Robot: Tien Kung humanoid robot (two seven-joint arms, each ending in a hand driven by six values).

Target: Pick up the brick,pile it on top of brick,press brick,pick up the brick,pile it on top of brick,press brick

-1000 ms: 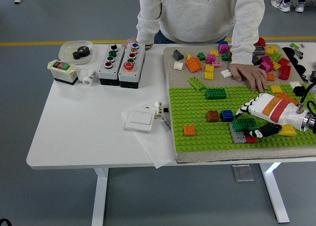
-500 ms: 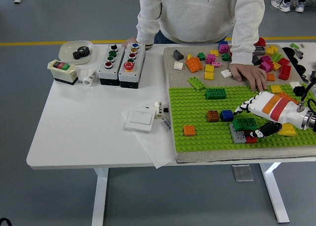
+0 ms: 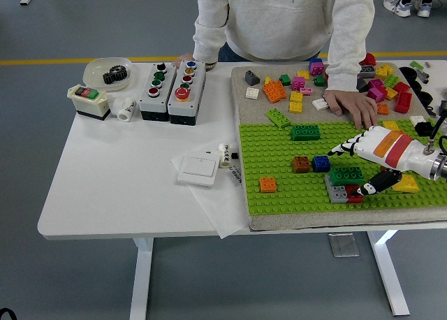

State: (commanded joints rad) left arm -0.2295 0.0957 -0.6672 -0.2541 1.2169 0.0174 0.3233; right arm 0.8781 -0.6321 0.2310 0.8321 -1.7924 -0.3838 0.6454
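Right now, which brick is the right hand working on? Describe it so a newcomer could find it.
Find the green baseplate at the table's right. Near its front edge, beside the robot's right hand, a dark green brick sits stacked on a grey brick. It is the only raised stack there; the brown and blue bricks nearby lie single.

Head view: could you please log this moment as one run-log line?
right hand: open, above green brick | green brick: stacked on grey brick | person's hand: resting on mat

Your robot's right hand [image 3: 374,156]
White shell with orange and red bands, black-tipped fingers [image 3: 340,150], silver wrist cuff.
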